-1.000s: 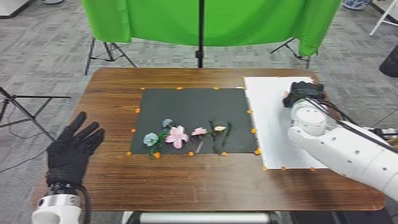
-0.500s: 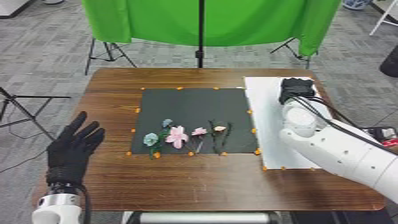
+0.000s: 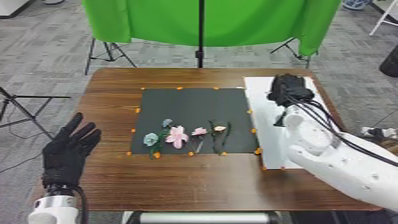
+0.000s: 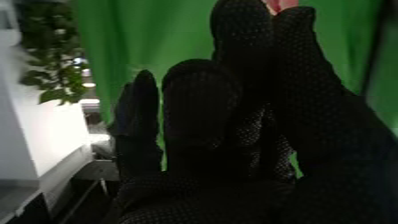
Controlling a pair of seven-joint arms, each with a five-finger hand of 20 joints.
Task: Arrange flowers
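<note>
One robot hand [image 3: 289,91] over white sheet [image 3: 258,97], pink bit [image 4: 281,4] between fingertips [image 4: 296,19]

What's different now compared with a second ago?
The right hand has moved left and slightly farther out, over the white sheet. Something pink is between its fingertips; when it was gripped, I can't tell. The left hand has drifted slightly left. The flowers stayed put on the dark mat.

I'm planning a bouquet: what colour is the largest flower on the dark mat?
The largest flower is pale pink, best seen in the head view.
</note>
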